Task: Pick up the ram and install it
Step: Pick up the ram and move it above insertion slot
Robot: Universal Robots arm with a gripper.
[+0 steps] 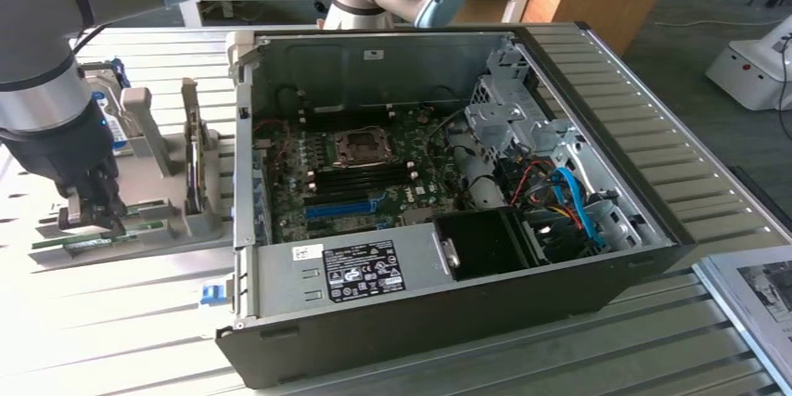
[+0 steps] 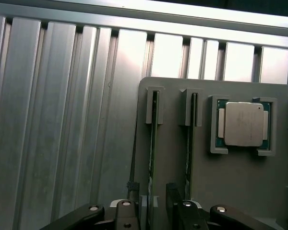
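Note:
Two green ram sticks stand on edge in the slots of a grey holder point(image 2: 240, 187). In the wrist view my gripper point(image 2: 152, 207) is open, with its dark fingers point(image 2: 173, 199) on either side of one ram stick point(image 2: 154, 139); small gaps show beside the stick. The other ram stick point(image 2: 193, 139) stands one slot over. In the exterior view the gripper point(image 1: 93, 215) is low over the ram point(image 1: 84, 240), on the holder at that view's left. Part of the stick is hidden behind the fingers.
A silver processor point(image 2: 243, 123) lies in a pocket of the holder beside the sticks. The open computer case point(image 1: 594, 275) lies in the middle of the slatted metal table point(image 1: 111, 322), motherboard point(image 1: 359, 173) exposed. A hard drive point(image 1: 192, 150) stands upright at the back of the holder.

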